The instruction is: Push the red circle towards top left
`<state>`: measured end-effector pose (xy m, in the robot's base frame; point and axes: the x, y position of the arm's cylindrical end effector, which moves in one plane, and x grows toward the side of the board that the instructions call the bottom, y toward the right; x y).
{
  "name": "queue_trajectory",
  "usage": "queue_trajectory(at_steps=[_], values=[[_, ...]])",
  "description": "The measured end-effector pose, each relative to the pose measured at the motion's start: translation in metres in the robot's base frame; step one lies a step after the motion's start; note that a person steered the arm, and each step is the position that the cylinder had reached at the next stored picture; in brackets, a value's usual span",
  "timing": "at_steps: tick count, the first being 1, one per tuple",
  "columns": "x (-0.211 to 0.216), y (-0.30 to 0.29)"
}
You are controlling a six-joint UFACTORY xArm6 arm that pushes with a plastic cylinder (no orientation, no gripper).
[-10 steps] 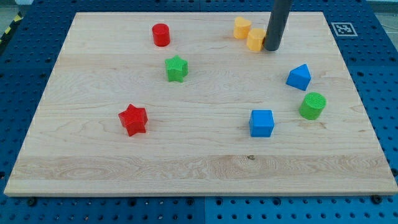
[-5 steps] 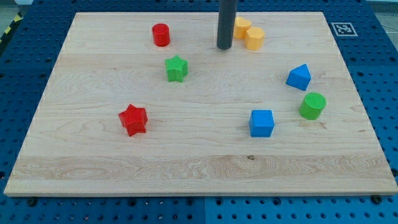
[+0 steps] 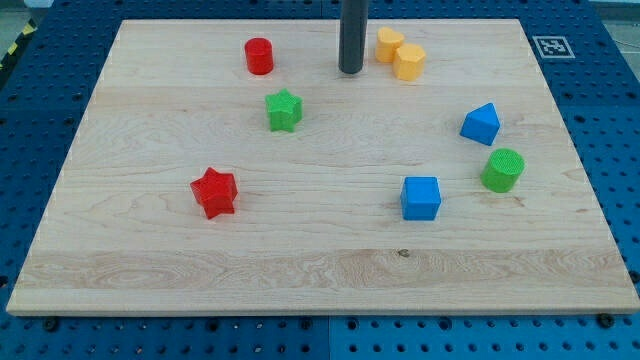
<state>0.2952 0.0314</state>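
Since the earlier frames your rod has swept left along the far side of the bench (image 3: 120, 250), leaving the two yellow blocks (image 3: 400, 54) behind; my tip (image 3: 350, 71) now stands just left of them and well to the right of the red circle (image 3: 259, 56). You have no jaws here, only the bare rod, so nothing is held. The red circle sits far left on the bench, apart from the green star (image 3: 284, 110) nearer you. To send it towards the far left corner, you likely want the tip placed on its near right side first, then a push through its centre. From where you are, a straight run left would drive it sideways only, so drop nearer a little before closing in, and keep clear of the green star while doing so.
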Motion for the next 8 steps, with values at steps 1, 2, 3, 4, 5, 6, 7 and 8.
queue_trajectory(at_steps=[1,2,3,4,5,6,7,8], values=[[0.0,-0.008],[0.0,-0.01],[0.0,-0.022],[0.0,-0.048],[0.0,-0.083],[0.0,-0.118],[-0.002,-0.133],[-0.008,-0.114]])
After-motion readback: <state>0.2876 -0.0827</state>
